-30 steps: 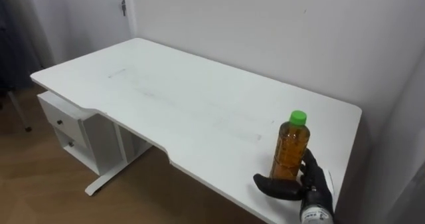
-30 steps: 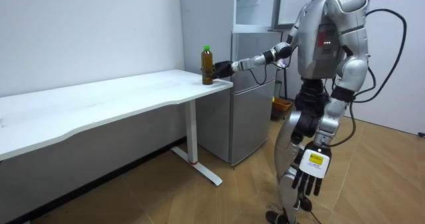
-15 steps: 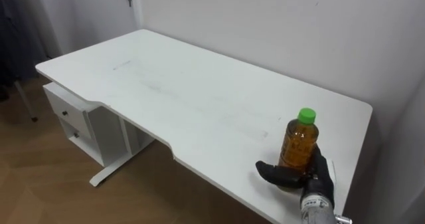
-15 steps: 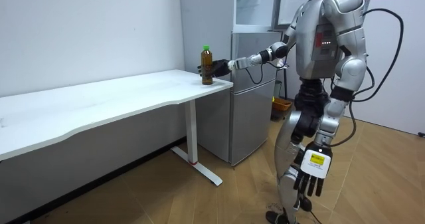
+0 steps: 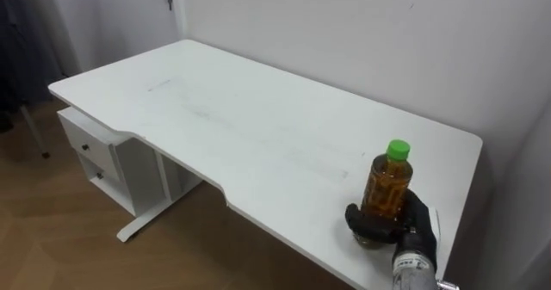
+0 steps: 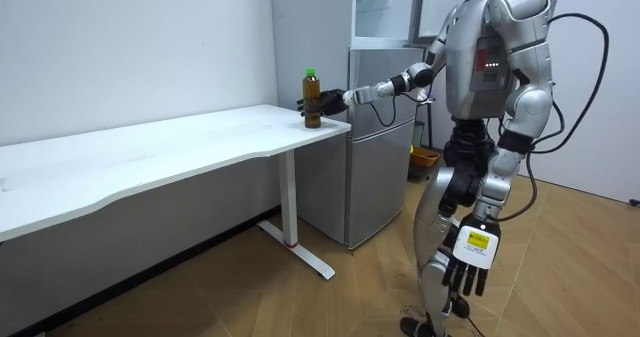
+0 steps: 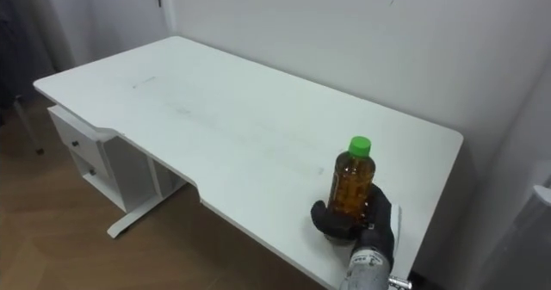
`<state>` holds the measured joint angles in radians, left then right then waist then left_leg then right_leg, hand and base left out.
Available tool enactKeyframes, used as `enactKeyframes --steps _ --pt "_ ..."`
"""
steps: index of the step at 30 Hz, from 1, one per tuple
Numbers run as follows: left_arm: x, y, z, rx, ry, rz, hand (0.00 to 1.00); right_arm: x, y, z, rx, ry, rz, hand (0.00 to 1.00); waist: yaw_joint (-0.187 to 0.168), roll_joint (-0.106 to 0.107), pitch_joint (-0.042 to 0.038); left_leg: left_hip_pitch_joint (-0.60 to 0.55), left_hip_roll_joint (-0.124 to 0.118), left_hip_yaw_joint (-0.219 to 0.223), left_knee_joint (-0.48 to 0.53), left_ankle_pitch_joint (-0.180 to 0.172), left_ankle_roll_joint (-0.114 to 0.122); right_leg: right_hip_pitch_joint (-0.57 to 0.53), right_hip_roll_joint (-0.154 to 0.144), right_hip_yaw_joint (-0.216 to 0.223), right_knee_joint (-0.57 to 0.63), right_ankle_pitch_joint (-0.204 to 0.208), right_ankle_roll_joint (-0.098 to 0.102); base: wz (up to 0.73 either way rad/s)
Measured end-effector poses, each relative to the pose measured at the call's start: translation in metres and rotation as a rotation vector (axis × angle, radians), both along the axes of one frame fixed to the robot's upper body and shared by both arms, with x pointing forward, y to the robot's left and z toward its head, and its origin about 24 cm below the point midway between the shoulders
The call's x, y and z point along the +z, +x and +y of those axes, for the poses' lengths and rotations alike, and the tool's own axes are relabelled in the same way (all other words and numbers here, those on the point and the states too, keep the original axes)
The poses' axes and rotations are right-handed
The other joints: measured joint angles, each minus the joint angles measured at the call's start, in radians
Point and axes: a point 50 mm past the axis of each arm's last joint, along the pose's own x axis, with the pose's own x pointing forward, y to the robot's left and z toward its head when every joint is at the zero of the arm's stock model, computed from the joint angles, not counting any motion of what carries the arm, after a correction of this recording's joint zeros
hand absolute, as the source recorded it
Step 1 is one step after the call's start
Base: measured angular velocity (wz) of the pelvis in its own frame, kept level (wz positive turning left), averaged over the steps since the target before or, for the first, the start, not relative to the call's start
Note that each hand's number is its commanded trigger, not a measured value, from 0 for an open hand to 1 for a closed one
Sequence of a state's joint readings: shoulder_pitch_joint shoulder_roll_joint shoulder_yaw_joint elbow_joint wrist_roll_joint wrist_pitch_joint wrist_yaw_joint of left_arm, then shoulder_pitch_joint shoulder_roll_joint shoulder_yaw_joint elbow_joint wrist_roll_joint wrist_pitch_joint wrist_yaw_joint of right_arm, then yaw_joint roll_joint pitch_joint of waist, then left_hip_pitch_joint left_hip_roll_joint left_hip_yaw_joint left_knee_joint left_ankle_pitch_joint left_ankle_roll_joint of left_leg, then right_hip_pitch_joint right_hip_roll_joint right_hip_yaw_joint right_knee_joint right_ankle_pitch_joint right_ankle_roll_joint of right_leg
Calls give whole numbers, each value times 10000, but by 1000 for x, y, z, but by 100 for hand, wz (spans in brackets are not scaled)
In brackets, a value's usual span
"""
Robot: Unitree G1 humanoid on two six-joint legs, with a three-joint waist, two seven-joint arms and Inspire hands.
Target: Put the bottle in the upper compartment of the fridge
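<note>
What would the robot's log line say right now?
stage: grasp | right hand: closing round bottle | bottle: upright on desk | left hand: open, at side

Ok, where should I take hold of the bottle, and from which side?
Grip the bottle round its wide lower body, coming from the near right edge of the desk. It stands upright there, and the neck under the green cap is narrower. The right robot hand curls round that part now.
</note>
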<state>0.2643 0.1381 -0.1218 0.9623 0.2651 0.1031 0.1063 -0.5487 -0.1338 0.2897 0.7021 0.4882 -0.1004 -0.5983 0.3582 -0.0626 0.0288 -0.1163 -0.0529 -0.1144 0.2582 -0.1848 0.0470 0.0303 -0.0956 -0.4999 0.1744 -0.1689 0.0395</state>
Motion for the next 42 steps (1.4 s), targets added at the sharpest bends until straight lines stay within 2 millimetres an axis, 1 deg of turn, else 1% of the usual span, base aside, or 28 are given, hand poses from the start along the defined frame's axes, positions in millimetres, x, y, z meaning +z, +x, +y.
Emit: enactKeyframes --steps 12,16,18,20,22,23,24,26,27,28,29,30,32,33,35,37,38,42 --pt "1 1 4 3 203 -86 0 1 1 0 -23 635 -6 100 29 -28 -24 -122 -5 5 7 5 6 -137 -10 21 -2 0 0 0" --pt "2 -2 9 204 317 -43 0 2 2 0 187 1107 78 100 -3 -89 -64 -130 -4 65 4 5 7 -144 -12 60 0 0 0 0" --pt "2 -6 9 260 320 -6 0 6 4 0 406 1283 61 100 -69 -114 -81 -130 -3 79 13 6 8 -143 -13 65 -4 0 0 0" --pt "2 -12 10 392 301 132 0 20 6 5 799 1416 -497 100 -264 -111 -82 -117 -13 64 92 6 8 -74 -12 56 -21 0 0 2" --pt "2 -13 11 470 309 152 0 30 7 5 1118 1419 -934 100 -353 -91 -73 -7 -15 81 103 6 8 55 -8 70 -63 0 0 0" --pt "2 -13 11 487 300 102 0 37 8 5 1291 1388 -1199 100 -406 -83 -81 66 -7 118 94 5 8 109 -6 107 -53 0 0 -8" --pt "2 -12 11 487 277 3 0 44 7 5 1542 1293 -1538 100 -412 -92 -83 123 13 194 73 5 8 122 11 303 -56 0 0 -14" --pt "2 -12 12 529 264 -21 0 55 5 6 1971 1220 -2038 100 -421 -93 -83 286 50 305 -41 5 8 162 31 549 -58 0 0 -24" --pt "3 -13 13 667 275 -29 0 62 5 8 2234 1235 -2335 100 -505 -93 -83 373 59 338 -74 5 8 215 41 670 -51 0 0 -22" --pt "3 -14 14 718 291 -26 0 65 5 8 2383 1229 -2482 100 -540 -100 -90 425 72 372 -111 5 8 225 46 723 -32 0 0 -23" --pt "3 -14 15 867 334 -45 0 71 4 9 2648 1199 -2724 100 -569 -142 -113 521 108 507 -206 5 7 222 63 854 -35 0 0 -22" --pt "3 -14 16 917 349 -50 0 73 4 9 2782 1179 -2826 100 -590 -159 -124 546 118 548 -214 5 7 225 68 865 -31 1 -2 -23" --pt "4 -13 19 1008 409 -145 0 81 -2 9 3187 1116 -3249 100 -793 -231 -176 589 134 651 -210 4 7 241 71 906 -18 18 -30 -10" --pt "4 -13 20 1042 425 -147 0 83 -4 10 3303 1123 -3376 100 -803 -246 -186 598 142 694 -210 4 7 239 73 934 -15 21 -33 -13" --pt "4 -14 21 1112 457 -140 0 94 -9 14 3880 902 -3922 100 -1055 -258 -194 672 159 817 -226 3 9 262 85 1105 -14 31 -49 -15" --pt "5 -14 23 1132 516 -143 0 99 -11 16 4133 627 -4193 100 -1206 -257 -194 819 171 874 -248 1 10 381 90 1148 -16 31 -49 -8" --pt "6 -12 26 1170 545 -196 0 103 -11 16 4237 295 -4381 100 -1322 -276 -208 891 182 874 -282 0 9 432 95 1142 -5 31 -49 -7" --pt "7 -6 31 1071 541 -260 0 111 -11 11 4316 -740 -4746 100 -1374 -270 -215 1177 209 969 -369 -2 5 628 104 1154 3 31 -49 -6"
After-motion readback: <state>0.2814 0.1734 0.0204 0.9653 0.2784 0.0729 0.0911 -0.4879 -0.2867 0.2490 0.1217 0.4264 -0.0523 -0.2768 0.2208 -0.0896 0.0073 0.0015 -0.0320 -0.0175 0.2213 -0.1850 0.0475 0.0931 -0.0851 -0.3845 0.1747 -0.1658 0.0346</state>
